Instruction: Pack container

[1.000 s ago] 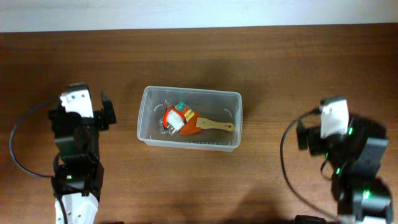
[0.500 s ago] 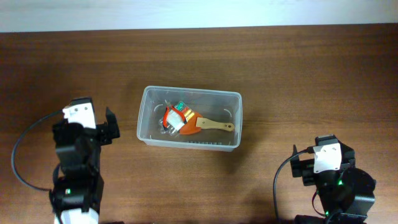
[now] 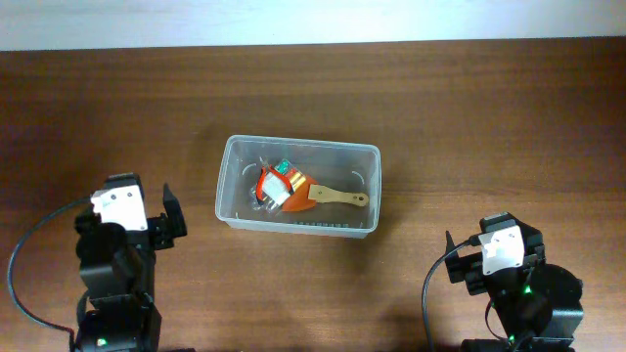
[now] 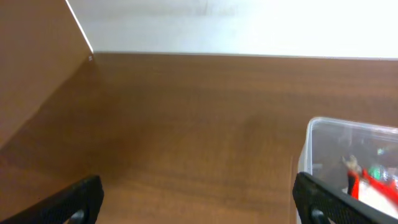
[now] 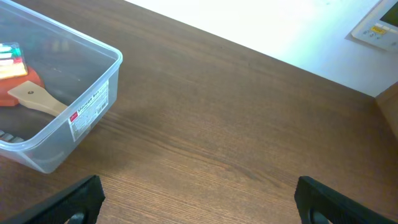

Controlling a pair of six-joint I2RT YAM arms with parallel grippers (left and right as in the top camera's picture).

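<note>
Your left gripper (image 4: 200, 205) sits in the lower left of the overhead frame, its jaws spread wide with nothing between them; its wrist camera shows both fingertips at the bottom corners and bare wood ahead. Between it and the tub you have an uncluttered strip of table (image 3: 469, 117). The container (image 3: 337, 166) stands upright just left of the frame's centre, long side running left to right, well apart from both arms and well inside the table's far edge, which meets a pale strip (image 3: 313, 20) along the top of the frame. Inside it, a red and white packet (image 3: 272, 186) lies toward the left, touching an orange spatula (image 3: 328, 197) whose wooden handle points right. Right of the tub the wood is bare out to the frame's edge. Your right gripper (image 5: 208, 202) is in the lower right, jaws likewise wide apart and holding nothing, with the tub's labelled corner at the left of its wrist view.
</note>
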